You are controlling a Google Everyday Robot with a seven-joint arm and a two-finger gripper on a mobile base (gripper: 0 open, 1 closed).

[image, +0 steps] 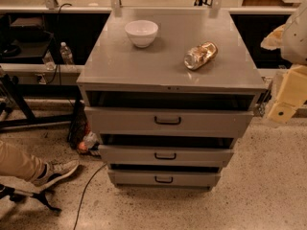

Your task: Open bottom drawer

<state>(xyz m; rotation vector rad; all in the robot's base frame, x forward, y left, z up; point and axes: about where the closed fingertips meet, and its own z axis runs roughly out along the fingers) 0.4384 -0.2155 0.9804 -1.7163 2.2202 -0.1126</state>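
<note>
The bottom drawer (pixel 164 178) is the lowest of three grey drawers in a metal cabinet (pixel 168 63). It has a shallow front with a small black loop handle (pixel 164 179), and a dark gap shows above the front. The middle drawer (pixel 165 155) and the taller top drawer (pixel 168 120) sit above it, each with a dark gap over it. My gripper (pixel 280 107) is at the right edge of the view, level with the cabinet top's right side. It is well above and to the right of the bottom drawer and touches no handle.
A white bowl (pixel 141 32) and a crumpled gold can (pixel 200 55) lie on the cabinet top. A person's leg and shoe (pixel 53 171) are on the floor at the left. A cable (pixel 88 190) runs across the floor by the cabinet's left front. Water bottles (pixel 66 54) stand behind on the left.
</note>
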